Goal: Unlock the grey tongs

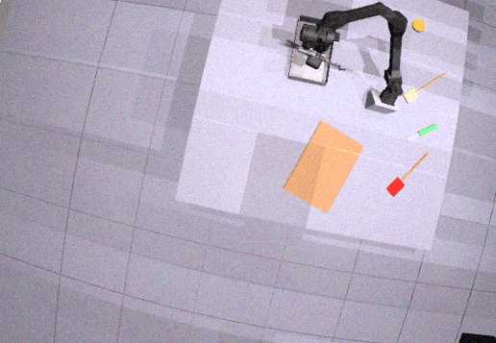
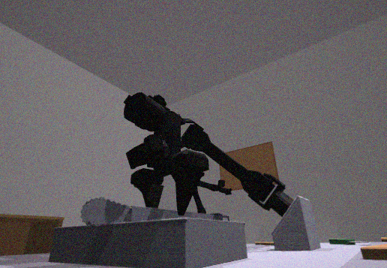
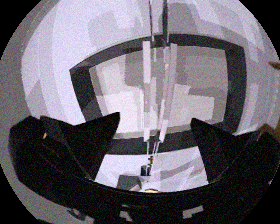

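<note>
The grey tongs lie closed across the roasting tin. Their scalloped tips stick out past one side of the tin and the narrow hinge end past the other. My gripper is open and empty, fingers pointing down over the tin. The fingertips are low, at about the tongs' height in the exterior view, with one finger on each side of them. The arm hides part of the tongs in the top view. The wooden board lies flat on the table and is bare.
The arm's wedge-shaped base stands beyond the hinge end. Past it lie a cream-headed brush, a green-handled tool, a red-headed spatula and a yellow disc. A brown box-like thing shows at the left in the exterior view.
</note>
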`<action>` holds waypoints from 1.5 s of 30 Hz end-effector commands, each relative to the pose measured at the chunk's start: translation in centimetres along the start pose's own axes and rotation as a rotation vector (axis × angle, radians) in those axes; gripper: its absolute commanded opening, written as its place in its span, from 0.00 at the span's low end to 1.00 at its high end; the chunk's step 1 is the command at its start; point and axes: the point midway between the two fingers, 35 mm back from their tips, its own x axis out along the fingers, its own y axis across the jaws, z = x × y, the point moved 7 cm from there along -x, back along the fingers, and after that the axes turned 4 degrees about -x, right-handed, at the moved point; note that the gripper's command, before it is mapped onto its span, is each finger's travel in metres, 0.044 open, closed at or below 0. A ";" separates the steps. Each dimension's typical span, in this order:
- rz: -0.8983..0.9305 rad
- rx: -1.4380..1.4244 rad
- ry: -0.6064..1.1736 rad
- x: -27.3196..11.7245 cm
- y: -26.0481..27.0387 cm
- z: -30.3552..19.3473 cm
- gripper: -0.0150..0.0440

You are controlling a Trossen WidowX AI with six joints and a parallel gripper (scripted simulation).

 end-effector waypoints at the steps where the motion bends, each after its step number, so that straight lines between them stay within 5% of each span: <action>1: -0.005 -0.005 0.003 0.9 0.0 -0.1 1.00; 25: -0.009 -0.005 0.002 4.2 -0.1 -0.3 1.00; 38: -0.004 0.000 0.001 3.9 -0.2 -0.2 0.42; 45: -0.004 0.000 0.001 3.9 -0.2 -0.2 0.34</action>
